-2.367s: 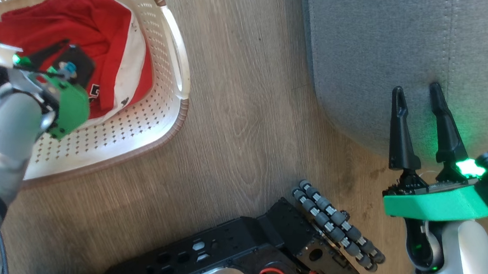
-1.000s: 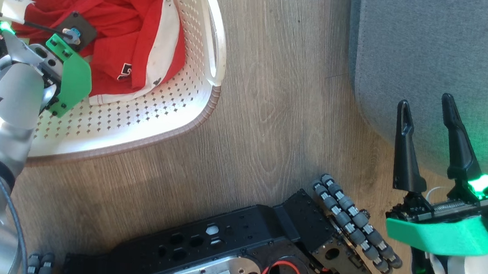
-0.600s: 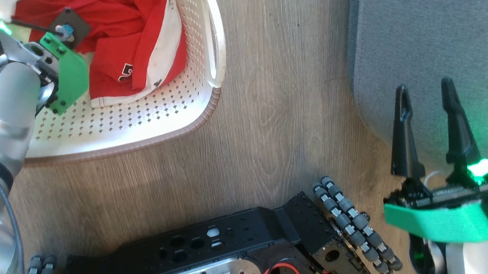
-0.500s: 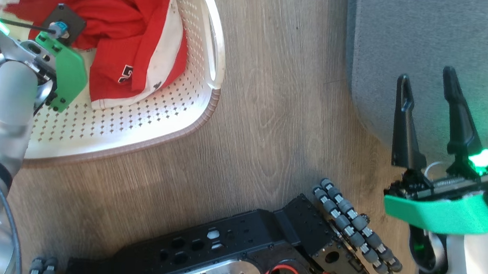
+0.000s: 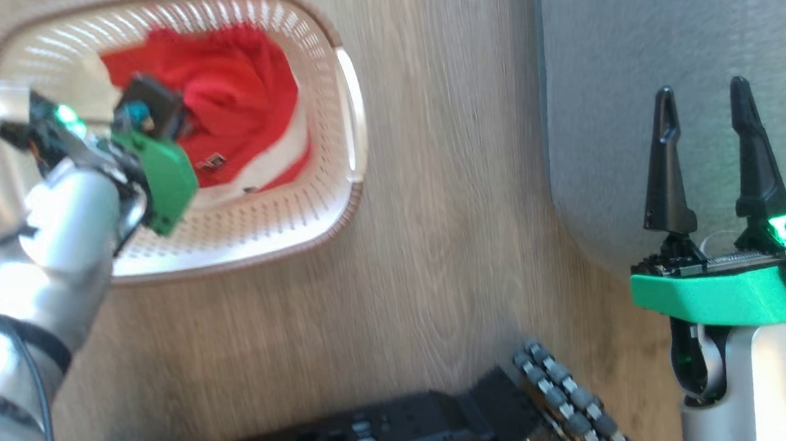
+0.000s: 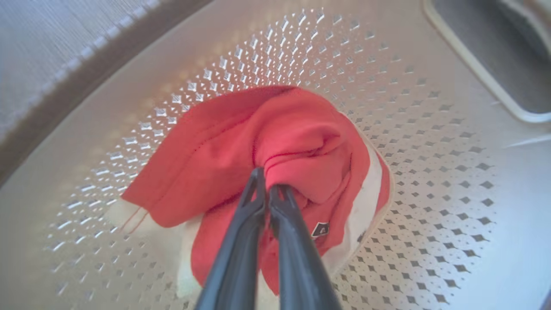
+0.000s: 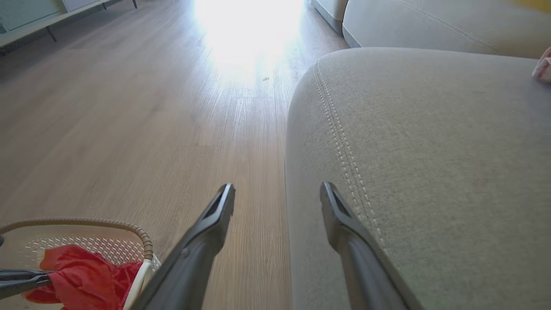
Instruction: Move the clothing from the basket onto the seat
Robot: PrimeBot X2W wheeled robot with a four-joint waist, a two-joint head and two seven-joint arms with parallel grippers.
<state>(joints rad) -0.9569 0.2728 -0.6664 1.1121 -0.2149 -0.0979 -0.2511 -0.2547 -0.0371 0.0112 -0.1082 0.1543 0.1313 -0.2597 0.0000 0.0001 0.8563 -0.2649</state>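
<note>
The red and white clothing [image 6: 301, 137] is bunched up inside the cream perforated basket [image 6: 430, 193]. My left gripper [image 6: 267, 183] is shut on a fold of the red fabric, and the cloth is gathered up around its fingertips. In the head view the clothing [image 5: 235, 106] lies in the basket [image 5: 342, 203] at upper left, partly behind my left arm's green wrist piece [image 5: 164, 180]. My right gripper [image 5: 703, 90] stands open with nothing in it, over the edge of the grey seat [image 5: 618, 70]. From the right wrist, the right gripper [image 7: 277, 189] straddles the rounded corner of the seat [image 7: 430, 150].
Wooden floor [image 5: 437, 182] separates basket and seat. My black base with its roller wheels [image 5: 560, 398] is at the bottom. The right wrist view has the basket [image 7: 86, 221] with the clothing [image 7: 82, 271] at lower left, and a pink-white item [image 7: 543, 64] far off on the seat.
The head camera has shifted, so the whole basket now shows lower in the picture. The clothing looks more bunched around the shut left gripper. The right gripper stays open.
</note>
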